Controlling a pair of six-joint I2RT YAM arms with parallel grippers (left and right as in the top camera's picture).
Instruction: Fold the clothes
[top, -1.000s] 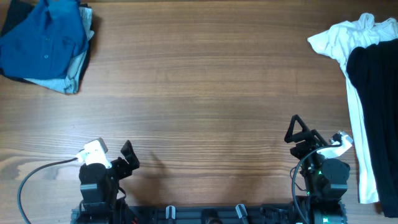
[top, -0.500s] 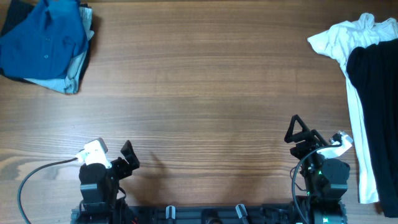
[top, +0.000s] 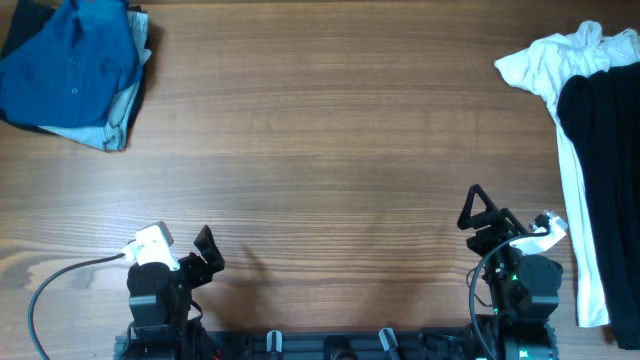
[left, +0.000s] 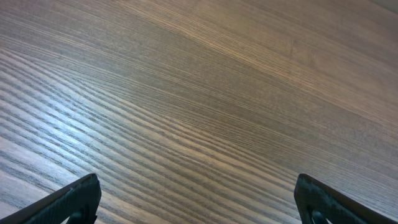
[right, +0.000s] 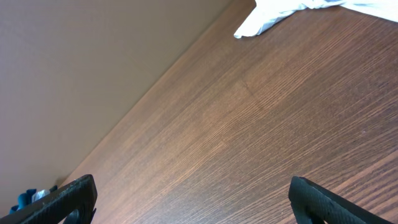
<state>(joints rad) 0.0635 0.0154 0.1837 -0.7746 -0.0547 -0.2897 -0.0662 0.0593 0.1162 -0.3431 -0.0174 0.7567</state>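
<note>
Two sets of jaws gape wide and hold nothing, left gripper (top: 205, 250) and right gripper (top: 478, 212), and the black T-shirt (top: 603, 180) lies ahead-right of the right gripper over a white T-shirt (top: 560, 65), long axis running away from it, right arm nearer.

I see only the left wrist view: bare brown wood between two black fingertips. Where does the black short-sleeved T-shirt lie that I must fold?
Observer: The black short-sleeved T-shirt lies at the right edge of the wooden table, partly over a white T-shirt.
Operator: Which gripper is nearer?
Observer: The right gripper, open, near the front edge; it does not touch the cloth.
Operator: What is on my side?
Observer: A crumpled blue buttoned shirt in the far left corner, apart from the open left gripper.
</note>
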